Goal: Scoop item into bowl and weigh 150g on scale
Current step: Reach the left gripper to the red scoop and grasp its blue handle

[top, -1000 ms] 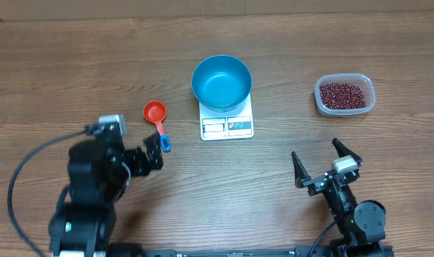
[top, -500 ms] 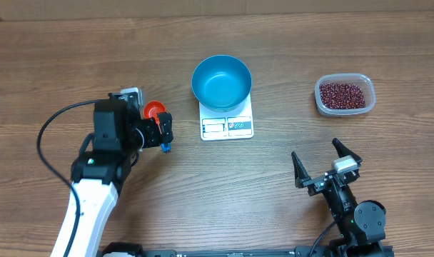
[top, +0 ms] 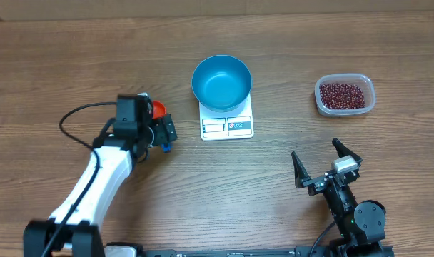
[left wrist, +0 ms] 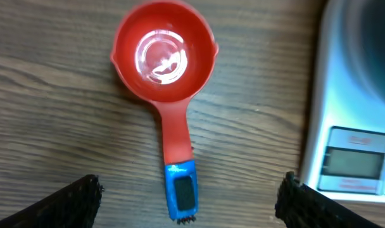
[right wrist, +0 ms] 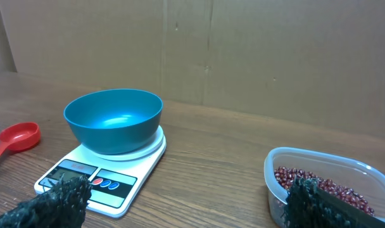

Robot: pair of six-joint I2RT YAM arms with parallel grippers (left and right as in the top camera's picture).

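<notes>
The bright blue bowl (top: 221, 81) stands empty on the white scale (top: 227, 126) at the table's middle. Dark red beans (top: 342, 93) fill a clear tub (top: 367, 107) at the right. A red scoop (left wrist: 164, 54) with a blue handle end (left wrist: 182, 193) lies left of the scale. My left gripper (top: 160, 132) hangs over that handle, open, its fingers (left wrist: 78, 199) well apart on either side of the blue end and not touching it. My right gripper (top: 320, 160) stands open near the front right, empty, facing the scale (right wrist: 97, 180) and the tub (right wrist: 287, 164).
A cardboard wall (right wrist: 243, 57) closes off the back of the table. The left arm's black cable (top: 74, 121) loops over the wood to the left. The scale's edge (left wrist: 344, 126) lies close to the right of my left gripper.
My left arm has reached forward and to the right, from the front left to over the scoop's handle. The right arm, bowl, scale and tub have not moved.
</notes>
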